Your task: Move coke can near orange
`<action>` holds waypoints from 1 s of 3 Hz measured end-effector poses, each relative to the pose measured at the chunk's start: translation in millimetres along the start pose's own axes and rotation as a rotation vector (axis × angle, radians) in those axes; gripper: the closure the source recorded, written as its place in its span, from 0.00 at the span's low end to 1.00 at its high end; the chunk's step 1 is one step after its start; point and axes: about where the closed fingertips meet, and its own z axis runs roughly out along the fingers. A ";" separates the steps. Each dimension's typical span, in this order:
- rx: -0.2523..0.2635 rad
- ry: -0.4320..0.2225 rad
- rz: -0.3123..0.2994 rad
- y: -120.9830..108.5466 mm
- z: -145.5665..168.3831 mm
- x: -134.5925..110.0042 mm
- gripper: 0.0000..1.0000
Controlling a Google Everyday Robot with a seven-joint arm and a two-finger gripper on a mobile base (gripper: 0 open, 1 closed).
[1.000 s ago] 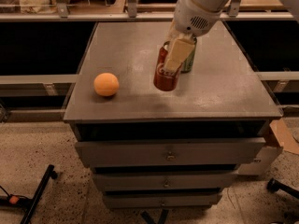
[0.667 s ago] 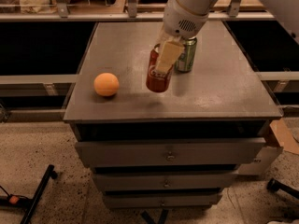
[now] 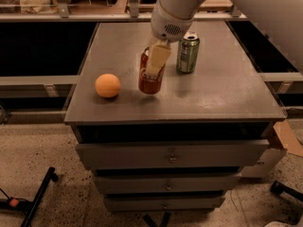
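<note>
Leftward is the change over the last second: the gripper (image 3: 152, 66) and the coke can (image 3: 150, 79) it carried have shifted across the grey cabinet top (image 3: 227, 93), away from the green can (image 3: 188, 52) and closer to the orange (image 3: 107, 85).

White script shows on the coke can's red side, but a finger covers most of it, so no word reads clearly. The green can's label cannot be read either.

The gripper comes down from the far right and is starting to open around the coke can's upper half. One cream finger (image 3: 157, 58) lies down the near side of the can and the other is hidden behind it. The can's lower half shows below the finger.

Its long axis is close to vertical, top end up under the wrist. Whether its base touches the cabinet top or hangs just above it cannot be told.

The coke can is between the orange on its left and the upright green can on its far right, near both and touching neither.
</note>
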 end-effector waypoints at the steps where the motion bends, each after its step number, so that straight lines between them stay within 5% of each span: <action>1: 0.002 0.001 0.002 -5.2 9.5 -7.5 0.58; 3: -0.004 -0.016 -0.012 -5.0 20.8 -26.5 0.12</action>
